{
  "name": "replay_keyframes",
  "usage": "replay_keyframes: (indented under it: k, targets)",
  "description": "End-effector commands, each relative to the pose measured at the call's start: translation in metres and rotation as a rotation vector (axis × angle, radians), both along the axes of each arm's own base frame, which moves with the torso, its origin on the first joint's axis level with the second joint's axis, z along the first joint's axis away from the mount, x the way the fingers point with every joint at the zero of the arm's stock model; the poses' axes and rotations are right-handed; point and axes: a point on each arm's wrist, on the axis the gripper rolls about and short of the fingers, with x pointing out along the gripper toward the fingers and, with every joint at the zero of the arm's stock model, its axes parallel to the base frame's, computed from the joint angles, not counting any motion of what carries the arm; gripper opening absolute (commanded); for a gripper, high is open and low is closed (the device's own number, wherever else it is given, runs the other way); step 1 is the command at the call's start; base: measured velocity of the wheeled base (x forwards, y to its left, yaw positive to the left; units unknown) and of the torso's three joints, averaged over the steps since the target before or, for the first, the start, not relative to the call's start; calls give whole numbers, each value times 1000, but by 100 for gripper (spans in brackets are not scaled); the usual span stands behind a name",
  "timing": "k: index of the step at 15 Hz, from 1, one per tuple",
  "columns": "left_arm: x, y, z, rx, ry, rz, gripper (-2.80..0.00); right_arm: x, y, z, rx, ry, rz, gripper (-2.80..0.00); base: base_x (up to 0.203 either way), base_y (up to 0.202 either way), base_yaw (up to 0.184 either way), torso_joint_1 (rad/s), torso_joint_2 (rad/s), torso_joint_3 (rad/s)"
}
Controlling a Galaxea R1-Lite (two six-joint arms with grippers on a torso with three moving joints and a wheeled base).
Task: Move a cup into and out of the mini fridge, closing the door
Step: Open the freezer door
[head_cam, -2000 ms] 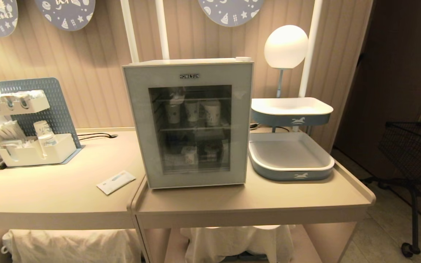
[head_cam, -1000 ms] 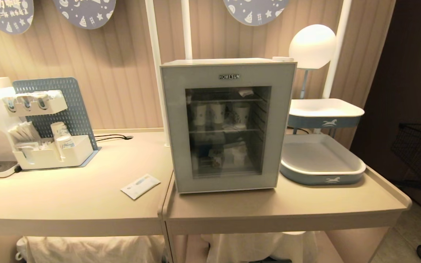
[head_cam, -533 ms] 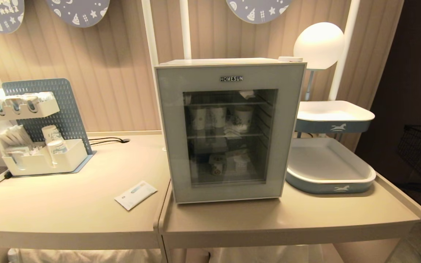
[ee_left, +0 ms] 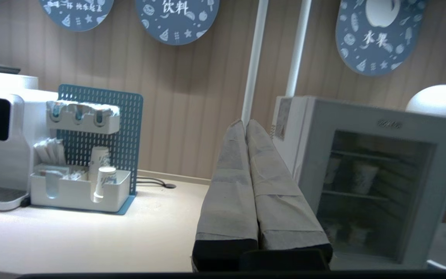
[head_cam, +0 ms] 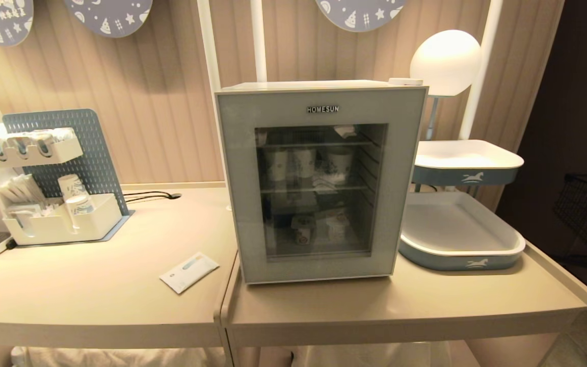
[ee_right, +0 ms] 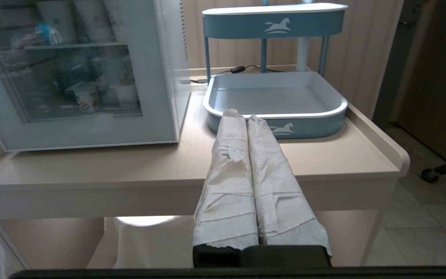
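We found the fridge on the table with its door shut and cups inside, while both the left gripper and right gripper were pinched closed and empty, so a pull risked slipping.

The left gripper, its taped fingers pressed together, points toward the gap between the white organiser with its blue pegboard near the back edge and the mini fridge, whose door is closed.
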Motion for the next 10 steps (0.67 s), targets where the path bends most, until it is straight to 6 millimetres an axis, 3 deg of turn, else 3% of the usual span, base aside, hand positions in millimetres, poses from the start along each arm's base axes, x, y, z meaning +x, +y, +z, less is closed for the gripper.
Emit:
replay_keyframes:
  k: [1,3,5,6,8,10]
  targets:
    - [20,2,55,-11,84,-25,-280,3,0,-10,-1,37,1,-280,0,0,0,0,0,0]
    - [93,-1,83,-38,264,-68,-280,3,0,-10,1,37,1,-280,0,0,0,0,0,0]
    - [184,-10,82,-60,425,-103,-280,3,0,-10,1,39,1,-280,0,0,0,0,0,0]
    - [226,-15,74,-66,482,-126,0,3,0,-10,1,39,1,-280,0,0,0,0,0,0]
    - [297,-22,52,-79,570,-211,0,3,0,-10,1,39,1,-280,0,0,0,0,0,0]
    - [346,-17,29,-99,633,-460,0,3,0,-10,2,39,2,-280,0,0,0,0,0,0]
